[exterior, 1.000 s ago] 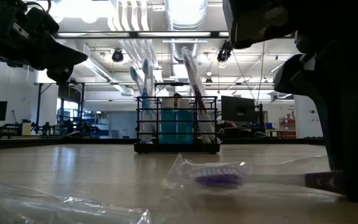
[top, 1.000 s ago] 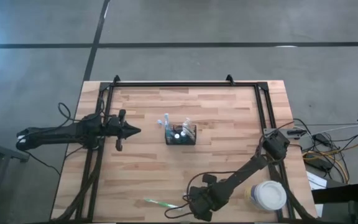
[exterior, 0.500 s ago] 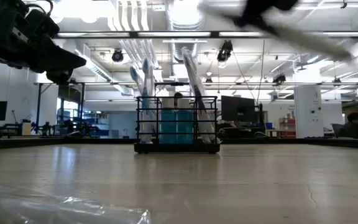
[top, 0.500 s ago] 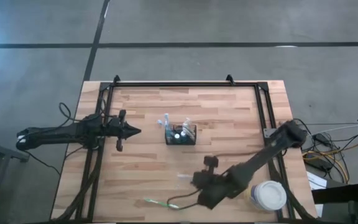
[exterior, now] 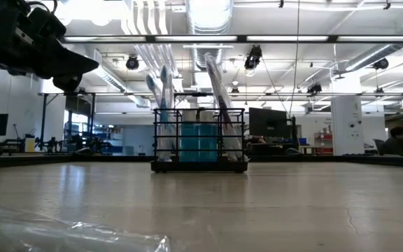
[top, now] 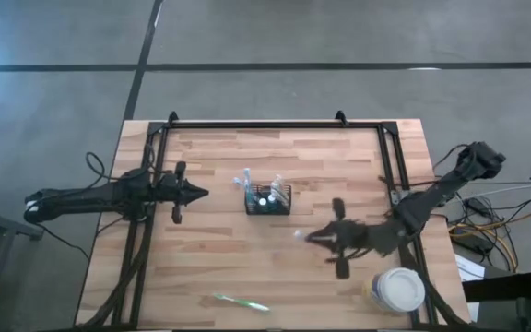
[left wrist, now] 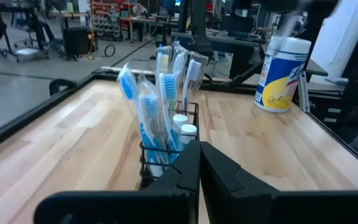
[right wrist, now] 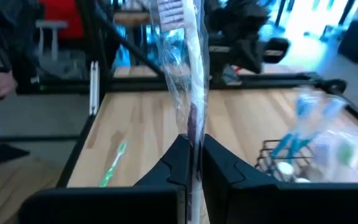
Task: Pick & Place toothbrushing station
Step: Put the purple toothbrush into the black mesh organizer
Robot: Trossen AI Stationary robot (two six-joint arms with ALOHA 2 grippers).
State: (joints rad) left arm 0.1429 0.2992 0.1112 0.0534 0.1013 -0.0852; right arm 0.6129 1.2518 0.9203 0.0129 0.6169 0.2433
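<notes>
The black wire-mesh caddy (top: 267, 199) stands upright near the middle of the table (top: 219, 267), a little toward its far side. Wrapped blue-handled toothbrushes (left wrist: 149, 118) lean out of it, and two white-capped tubes (left wrist: 184, 124) sit inside. In the low view the caddy (exterior: 199, 140) is in mid-table with brush heads rising above its rim.

My right pincer (top: 306, 237) is clamped on a toothbrush in a clear wrapper (right wrist: 190, 74); the brush runs up between my fingers (right wrist: 166, 171), with a purple patch showing through the plastic. I hold it above the boards, right of the caddy and nearer than it. A second ago this pincer was down at the near edge with the wrapped purple-bristled brush lying on the wood just in front of the low camera; now the brush is off the table, and arm and brush have gone from that view.

My left pincer (top: 201, 194) hangs shut, pointed at the caddy from its left, where it was before.

A green toothbrush (top: 241, 302) lies flat at the near edge, unmoved. A white-lidded canister (top: 398, 289) stands at the near right corner; its yellow and blue label (left wrist: 279, 78) carries print that I cannot read.
</notes>
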